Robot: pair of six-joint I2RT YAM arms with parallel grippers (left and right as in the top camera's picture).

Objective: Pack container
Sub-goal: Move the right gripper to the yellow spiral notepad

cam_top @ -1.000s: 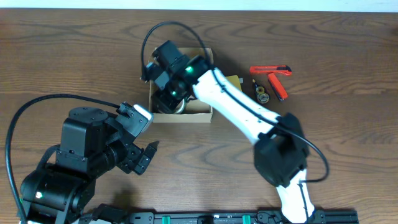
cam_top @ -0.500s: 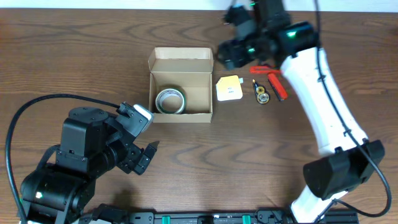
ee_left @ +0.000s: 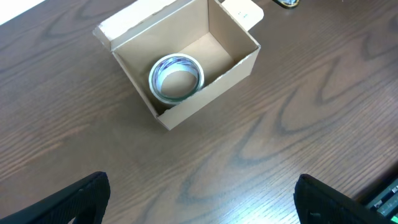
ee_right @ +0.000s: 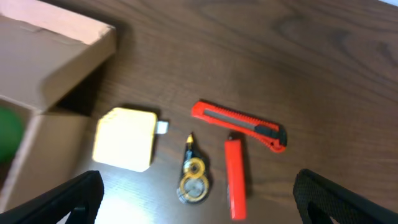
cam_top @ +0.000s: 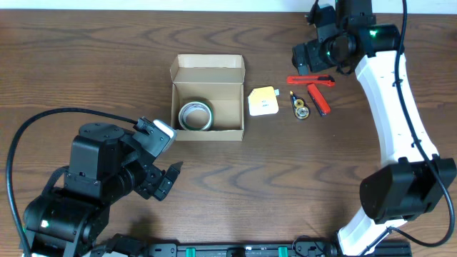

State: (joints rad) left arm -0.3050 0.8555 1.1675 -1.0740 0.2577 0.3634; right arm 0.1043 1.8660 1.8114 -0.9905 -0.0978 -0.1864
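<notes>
The container (cam_top: 207, 133), a brown cardboard box with its flap lid folded back, stands open at the table's middle back and also shows in the left wrist view (ee_left: 214, 96). A roll of tape (cam_top: 195, 116) lies flat inside it (ee_left: 176, 76). My right gripper (cam_top: 308, 57) hovers open and empty at the back right, above a red cutter and a red stapler. A corner of the container (ee_right: 59, 53) shows at the left of the right wrist view. My left gripper (cam_top: 168, 180) hangs open and empty in front of the container, over bare wood (ee_left: 199, 199).
Right of the container lie a yellow square item (cam_top: 263, 101) (ee_right: 125, 138), a small black-and-yellow tape dispenser (cam_top: 300, 106) (ee_right: 193, 171), and the red cutter and red stapler (cam_top: 310, 81) (cam_top: 318, 98). The left arm's bulk fills the front left.
My right arm has come out of the container and swung right to above the cutter and stapler, its jaws opening on the way. The tape roll stays in the container. The left arm has not moved.
</notes>
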